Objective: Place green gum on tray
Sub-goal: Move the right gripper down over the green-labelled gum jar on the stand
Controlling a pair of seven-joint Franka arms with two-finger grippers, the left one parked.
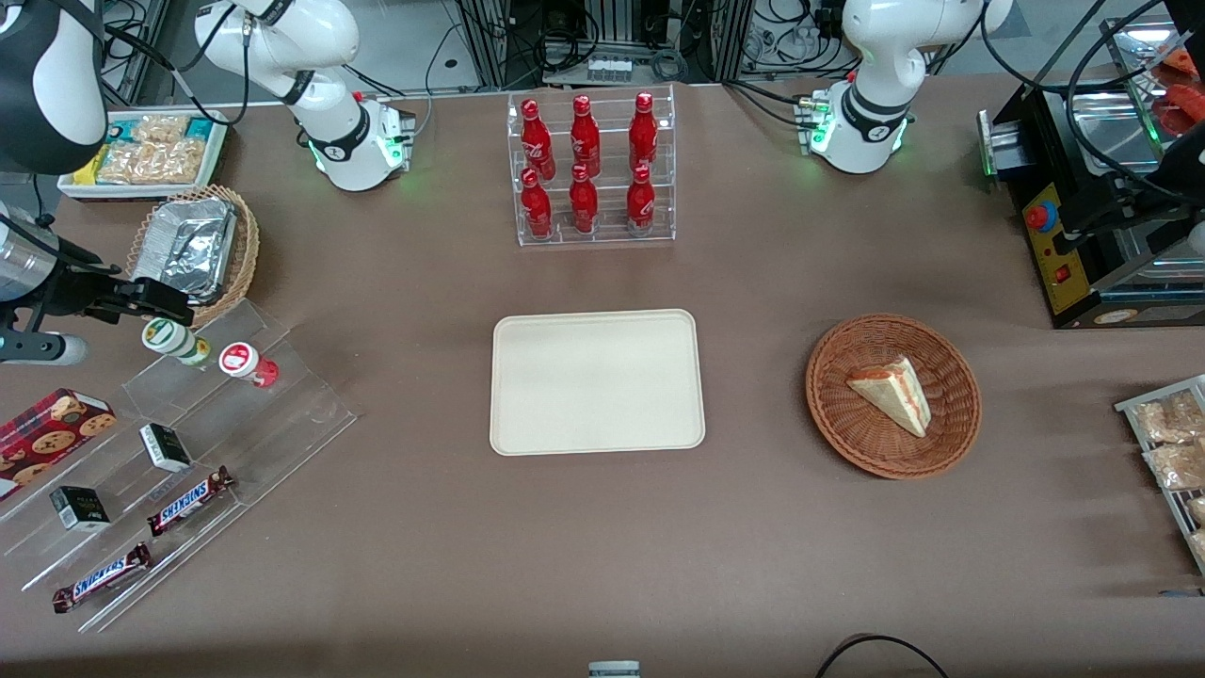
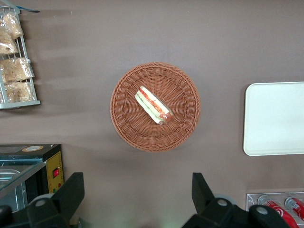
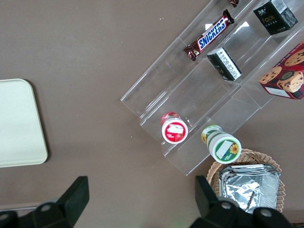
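The green gum (image 1: 175, 342), a small bottle with a white lid and a green-yellow mark, stands on the top step of the clear acrylic stand (image 1: 282, 395). A like bottle with a red lid (image 1: 247, 363) stands beside it. The right wrist view shows the green gum (image 3: 222, 145) beside the red one (image 3: 174, 129). My gripper (image 1: 149, 301) hovers open and holding nothing, high above the green gum and slightly farther from the front camera; its fingers (image 3: 78, 192) are spread wide over bare table. The cream tray (image 1: 596, 381) lies bare at the table's middle.
A wicker basket with a foil container (image 1: 193, 250) sits close by the gripper. The stand also holds Snickers bars (image 1: 188, 499), small dark boxes (image 1: 165, 446) and a cookie box (image 1: 52, 428). A rack of red bottles (image 1: 591, 169) and a sandwich basket (image 1: 892, 395) stand farther off.
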